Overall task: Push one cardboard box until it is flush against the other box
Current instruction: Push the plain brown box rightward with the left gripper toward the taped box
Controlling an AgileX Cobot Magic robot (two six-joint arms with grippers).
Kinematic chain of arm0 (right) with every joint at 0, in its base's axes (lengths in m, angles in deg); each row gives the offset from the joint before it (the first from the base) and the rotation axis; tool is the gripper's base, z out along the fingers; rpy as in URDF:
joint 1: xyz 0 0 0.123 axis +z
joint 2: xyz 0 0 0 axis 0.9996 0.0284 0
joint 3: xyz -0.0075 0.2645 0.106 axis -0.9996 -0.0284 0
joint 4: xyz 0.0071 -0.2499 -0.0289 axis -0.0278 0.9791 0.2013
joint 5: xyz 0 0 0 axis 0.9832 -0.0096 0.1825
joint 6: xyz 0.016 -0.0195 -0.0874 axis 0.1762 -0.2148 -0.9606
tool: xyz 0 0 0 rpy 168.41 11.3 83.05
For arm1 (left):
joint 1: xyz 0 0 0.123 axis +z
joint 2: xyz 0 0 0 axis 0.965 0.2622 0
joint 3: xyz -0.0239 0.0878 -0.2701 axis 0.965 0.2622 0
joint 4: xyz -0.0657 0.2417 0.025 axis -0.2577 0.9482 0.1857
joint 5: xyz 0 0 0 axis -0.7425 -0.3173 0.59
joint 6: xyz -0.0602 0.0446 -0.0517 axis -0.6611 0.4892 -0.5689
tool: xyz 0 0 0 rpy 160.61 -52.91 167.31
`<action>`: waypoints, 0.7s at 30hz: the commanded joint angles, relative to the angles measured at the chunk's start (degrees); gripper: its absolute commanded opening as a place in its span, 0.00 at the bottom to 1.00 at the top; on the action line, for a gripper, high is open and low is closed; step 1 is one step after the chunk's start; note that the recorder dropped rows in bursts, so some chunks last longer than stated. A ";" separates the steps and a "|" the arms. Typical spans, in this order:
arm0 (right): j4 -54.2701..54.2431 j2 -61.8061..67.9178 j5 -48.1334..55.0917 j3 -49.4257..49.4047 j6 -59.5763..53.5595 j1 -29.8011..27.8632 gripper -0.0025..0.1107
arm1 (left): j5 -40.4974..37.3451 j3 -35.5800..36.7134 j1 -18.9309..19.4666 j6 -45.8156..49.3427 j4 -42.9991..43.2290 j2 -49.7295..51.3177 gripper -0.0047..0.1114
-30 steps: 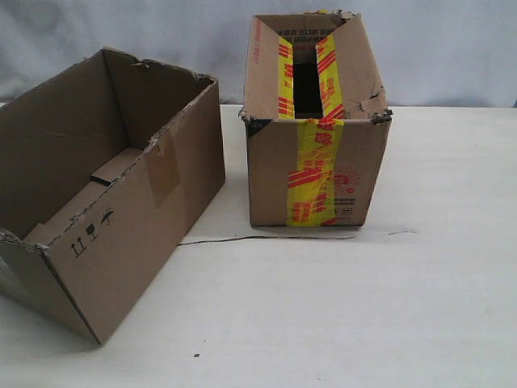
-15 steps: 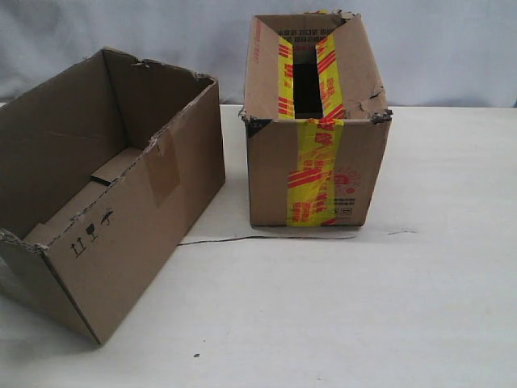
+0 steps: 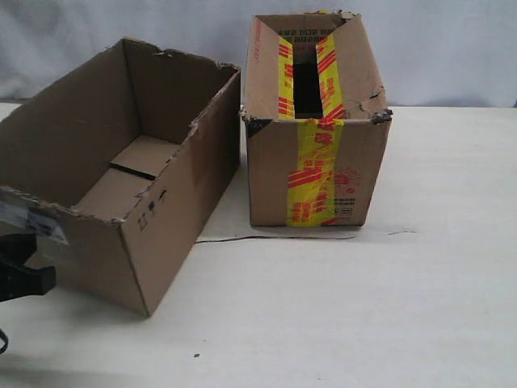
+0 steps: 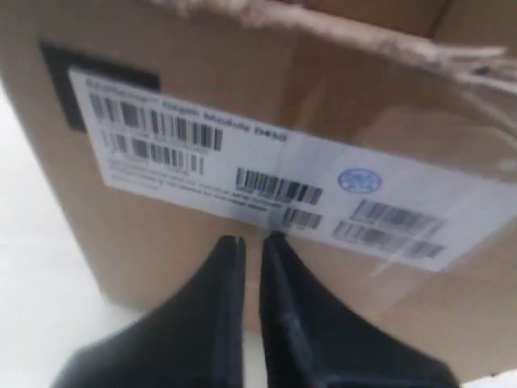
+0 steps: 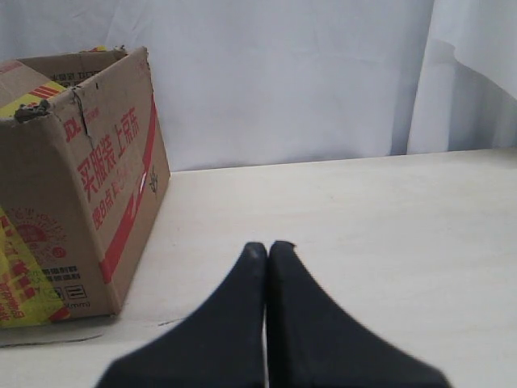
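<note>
On the worktop (image 3: 420,307), the cardboard box (image 3: 174,210) sits angled beside the other box (image 3: 315,174), its far corner perhaps touching and not flush. The left claw (image 4: 252,240), nearly shut and empty, butts the labelled wall to push. The right claw (image 5: 268,246), closed and empty, waits beyond the other box.

Bright, even light; the cardboard box (image 3: 178,218) casts a soft shadow toward six o'clock; the left wrist view is blurred.
</note>
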 commanded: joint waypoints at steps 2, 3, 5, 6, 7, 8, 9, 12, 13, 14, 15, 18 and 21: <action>0.30 -0.21 -0.15 -0.26 -0.39 0.17 0.02 | 5.21 -3.34 -2.51 -1.65 -0.43 3.74 0.04; 0.30 -0.21 -0.15 -0.26 -0.39 0.17 0.02 | 6.26 -4.06 -2.51 -2.20 -0.43 4.86 0.04; 0.30 -0.21 -0.15 -0.26 -0.39 0.17 0.02 | 7.53 -5.88 -2.51 -3.52 0.31 7.53 0.04; 0.30 -0.21 -0.15 -0.26 -0.39 0.17 0.02 | 7.65 -7.05 -2.51 -4.48 1.54 9.25 0.04; 0.30 -0.21 -0.15 -0.26 -0.39 0.17 0.02 | 7.65 -8.34 -2.77 -5.78 3.54 11.18 0.04; 0.30 -0.21 -0.15 -0.26 -0.39 0.17 0.02 | 7.75 -9.39 -3.15 -7.19 5.51 13.18 0.04; 0.30 -0.21 -0.15 -0.26 -0.39 0.17 0.02 | 7.87 -10.71 -3.86 -8.95 8.06 15.07 0.04; 0.30 -0.21 -0.15 -0.26 -0.39 0.17 0.02 | 9.58 -14.25 -6.17 -12.26 11.59 19.52 0.04; 0.30 -0.21 -0.15 -0.26 -0.39 0.17 0.02 | 9.72 -15.03 -6.53 -12.65 11.43 20.38 0.04; 0.30 -0.21 -0.15 -0.26 -0.39 0.17 0.02 | 9.80 -15.87 -6.94 -13.23 11.43 21.15 0.04; 0.30 -0.21 -0.15 -0.26 -0.39 0.17 0.02 | 10.19 -16.56 -7.23 -13.47 11.43 22.13 0.04; 0.30 -0.21 -0.15 -0.26 -0.39 0.17 0.02 | 12.12 -17.96 -7.90 -14.12 11.35 23.79 0.04; 0.30 -0.21 -0.15 -0.26 -0.39 0.17 0.02 | 12.15 -19.81 -8.87 -15.39 11.85 25.60 0.04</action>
